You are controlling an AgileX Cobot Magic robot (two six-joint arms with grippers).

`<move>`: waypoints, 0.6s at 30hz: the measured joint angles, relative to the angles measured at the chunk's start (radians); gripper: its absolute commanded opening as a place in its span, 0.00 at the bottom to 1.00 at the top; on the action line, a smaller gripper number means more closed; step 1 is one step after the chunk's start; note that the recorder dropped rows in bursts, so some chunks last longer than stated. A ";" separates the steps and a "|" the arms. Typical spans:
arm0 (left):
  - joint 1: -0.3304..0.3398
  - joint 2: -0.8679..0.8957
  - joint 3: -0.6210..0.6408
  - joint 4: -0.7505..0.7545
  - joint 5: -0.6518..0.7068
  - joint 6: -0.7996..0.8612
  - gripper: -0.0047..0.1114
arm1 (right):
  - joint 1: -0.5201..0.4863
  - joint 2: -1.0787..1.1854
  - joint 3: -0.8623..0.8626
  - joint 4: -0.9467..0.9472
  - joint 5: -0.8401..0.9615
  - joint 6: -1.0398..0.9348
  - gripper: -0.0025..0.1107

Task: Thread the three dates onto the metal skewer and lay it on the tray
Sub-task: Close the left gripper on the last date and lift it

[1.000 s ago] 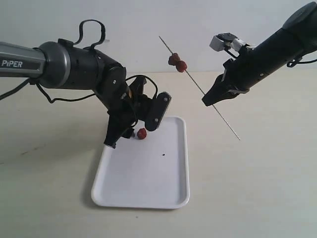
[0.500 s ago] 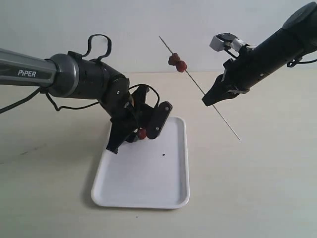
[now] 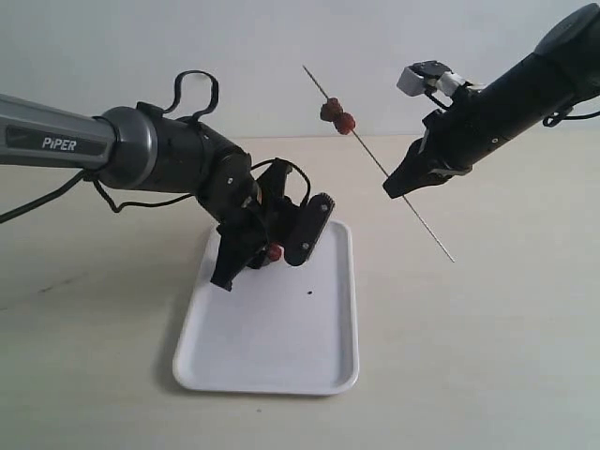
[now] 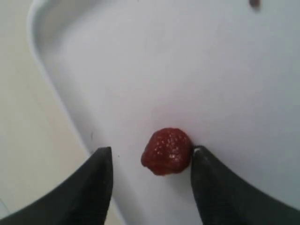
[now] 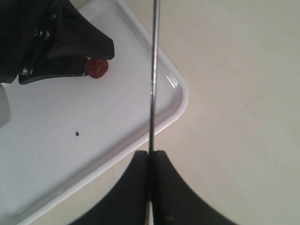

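Two dates [image 3: 337,116] sit threaded on the metal skewer [image 3: 380,164], exterior view only; right gripper [image 3: 398,187] pinched tight on the rod. Third date [image 4: 166,151] lies on the tray [image 4: 243,70]; left wrist view shows left gripper [image 4: 150,152] jaws straddling it, one finger [image 4: 211,187] touching, other apart. Arm lettering [image 3: 61,143]: PiPER.

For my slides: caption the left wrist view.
Left claw brackets a lone date on the white tray, one finger touching it.

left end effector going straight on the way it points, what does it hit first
Probably the small wrinkled red-brown date between its open jaws, then the flat white tray right beneath it.
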 measured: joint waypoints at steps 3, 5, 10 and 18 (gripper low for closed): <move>-0.001 0.004 0.000 0.000 -0.002 0.000 0.48 | 0.000 0.000 0.000 0.000 0.000 0.000 0.02; -0.005 0.005 -0.002 0.000 -0.004 0.000 0.48 | 0.000 0.000 0.000 0.003 -0.004 0.000 0.02; -0.005 0.005 -0.002 -0.037 -0.004 -0.004 0.48 | 0.000 0.000 0.000 0.003 -0.004 0.000 0.02; -0.005 0.005 -0.004 -0.061 0.022 -0.019 0.36 | 0.000 0.000 0.000 0.007 -0.018 0.000 0.02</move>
